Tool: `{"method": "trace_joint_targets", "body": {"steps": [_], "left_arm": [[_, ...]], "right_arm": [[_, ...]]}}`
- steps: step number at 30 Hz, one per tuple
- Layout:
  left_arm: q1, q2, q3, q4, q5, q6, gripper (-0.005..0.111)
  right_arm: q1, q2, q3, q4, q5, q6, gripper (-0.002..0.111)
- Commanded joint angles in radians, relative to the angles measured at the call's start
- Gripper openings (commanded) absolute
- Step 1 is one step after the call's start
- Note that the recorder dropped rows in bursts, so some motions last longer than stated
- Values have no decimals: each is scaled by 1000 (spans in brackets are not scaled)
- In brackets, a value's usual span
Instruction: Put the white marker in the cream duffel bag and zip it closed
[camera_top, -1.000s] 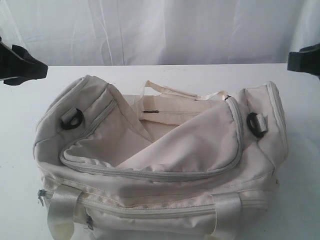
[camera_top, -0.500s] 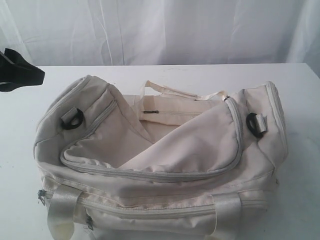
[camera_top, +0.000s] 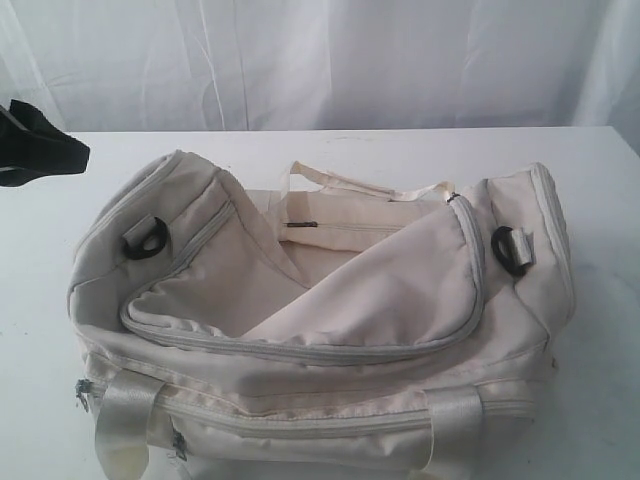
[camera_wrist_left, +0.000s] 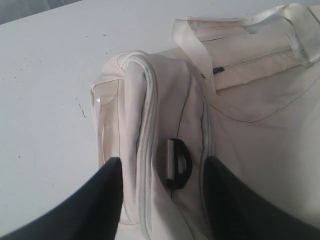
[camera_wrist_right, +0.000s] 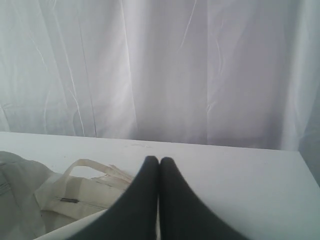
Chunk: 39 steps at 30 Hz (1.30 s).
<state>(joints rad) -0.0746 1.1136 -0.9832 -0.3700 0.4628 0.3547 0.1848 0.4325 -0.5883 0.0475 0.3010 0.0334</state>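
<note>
The cream duffel bag (camera_top: 380, 290) lies on the white table, its curved top flap (camera_top: 400, 270) unzipped and sagging, so an inner pocket zipper (camera_top: 300, 224) shows. The white marker is hidden or out of view. My left gripper (camera_top: 70, 155) hovers at the far left edge, beyond the bag's left end. In the left wrist view my left gripper (camera_wrist_left: 161, 160) is open above that end of the bag (camera_wrist_left: 240, 130), with a black strap ring (camera_wrist_left: 182, 165) between the fingers and nothing gripped. My right gripper (camera_wrist_right: 159, 160) is shut and empty, beyond the bag (camera_wrist_right: 75, 195). The exterior view does not show it.
A white curtain (camera_top: 320, 60) hangs behind the table (camera_top: 330, 145). Black strap rings sit on both bag ends (camera_top: 145, 240) (camera_top: 510, 248). Shiny webbing handles (camera_top: 125, 420) hang over the front side, and another handle (camera_top: 370, 187) lies at the back.
My right gripper has left the exterior view at the right edge and its fingers have come together. The left gripper shifted slightly at the left edge. The bag has not moved.
</note>
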Motion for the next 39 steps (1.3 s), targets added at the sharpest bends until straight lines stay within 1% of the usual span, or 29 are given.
{"method": "trace_joint_targets", "body": {"steps": [1,4,6,8,10,16,23,39], "left_arm": [[2,-8,5,-15,9,3,54],[2,-8,5,-15,9,3,54],[2,-8,5,-15,9,3,54],[2,-8,5,-15,9,3,54],[2,-8,5,-15,9,3,54],[2,-8,5,-15,9,3,54],[2,-8,5,-15,9,3,54],[2,-8,5,-15,9,3,54]], "right_arm": [[-6,-3,21,5,-42,-6,0],[-6,-15,117,-26,-141,-6,0],[-6,-59,246,-26,-178,25,0],[-6,-96,321,-26,-178,25,0],[-6,-180,428,-26,-180,33,0],[-6,-391,568,-23,-176,38,0],[-6,-425,588,-21,-138,42,0],[-6,-425,588,-19,-145,53,0]]}}
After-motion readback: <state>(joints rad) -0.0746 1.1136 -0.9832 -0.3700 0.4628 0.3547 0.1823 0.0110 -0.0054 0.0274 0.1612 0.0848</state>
